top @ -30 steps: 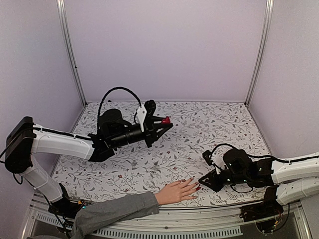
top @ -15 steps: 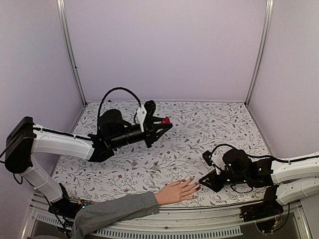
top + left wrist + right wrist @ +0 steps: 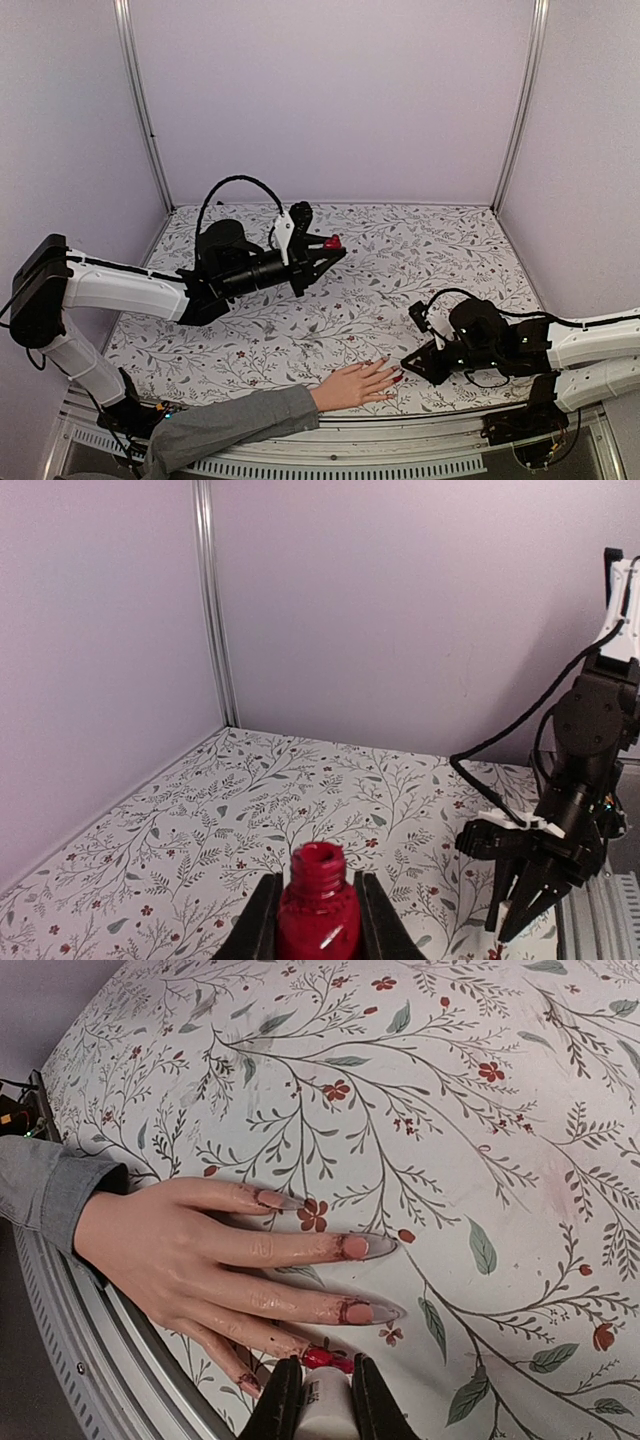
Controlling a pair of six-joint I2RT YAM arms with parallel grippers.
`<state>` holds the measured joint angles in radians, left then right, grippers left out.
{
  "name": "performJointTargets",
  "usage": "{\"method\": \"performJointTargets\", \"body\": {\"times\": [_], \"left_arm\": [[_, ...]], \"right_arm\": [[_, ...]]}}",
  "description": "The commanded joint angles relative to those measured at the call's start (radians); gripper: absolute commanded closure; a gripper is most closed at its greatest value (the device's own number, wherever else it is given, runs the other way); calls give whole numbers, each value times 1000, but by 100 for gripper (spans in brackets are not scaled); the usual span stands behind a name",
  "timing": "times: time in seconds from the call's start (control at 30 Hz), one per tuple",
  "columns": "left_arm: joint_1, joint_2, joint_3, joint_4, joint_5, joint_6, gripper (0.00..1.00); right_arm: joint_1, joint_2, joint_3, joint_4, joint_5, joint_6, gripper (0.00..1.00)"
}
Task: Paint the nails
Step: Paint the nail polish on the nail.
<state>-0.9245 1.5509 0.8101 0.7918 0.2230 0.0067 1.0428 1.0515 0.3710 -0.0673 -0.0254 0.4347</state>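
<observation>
Nails (image 3: 355, 1248) — red-smeared; white cap (image 3: 326, 1412) in right gripper (image 3: 322, 1380), just beside

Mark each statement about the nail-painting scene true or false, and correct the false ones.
1. The left tool grips a red polish bottle. True.
2. The bottle wears its cap. False: its neck is open.
3. The right tool is shut on a white brush cap close to the hand. True.
4. The hand lies palm up. False: it lies palm down, with its nails showing.
5. The sleeve is red. False: it is grey.
</observation>
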Motion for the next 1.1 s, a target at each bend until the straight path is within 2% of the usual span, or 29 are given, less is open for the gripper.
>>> {"method": "performJointTargets", "body": {"times": [0.0, 0.3, 1.07], "left_arm": [[16, -9, -9, 33, -6, -4, 100], [16, -9, -9, 34, -6, -4, 100], [16, -15, -14, 32, -10, -4, 100]], "right_arm": [[8, -5, -1, -15, 53, 21, 100], [8, 7, 2, -17, 60, 28, 100], [8, 29, -1, 51, -35, -7, 100]]}}
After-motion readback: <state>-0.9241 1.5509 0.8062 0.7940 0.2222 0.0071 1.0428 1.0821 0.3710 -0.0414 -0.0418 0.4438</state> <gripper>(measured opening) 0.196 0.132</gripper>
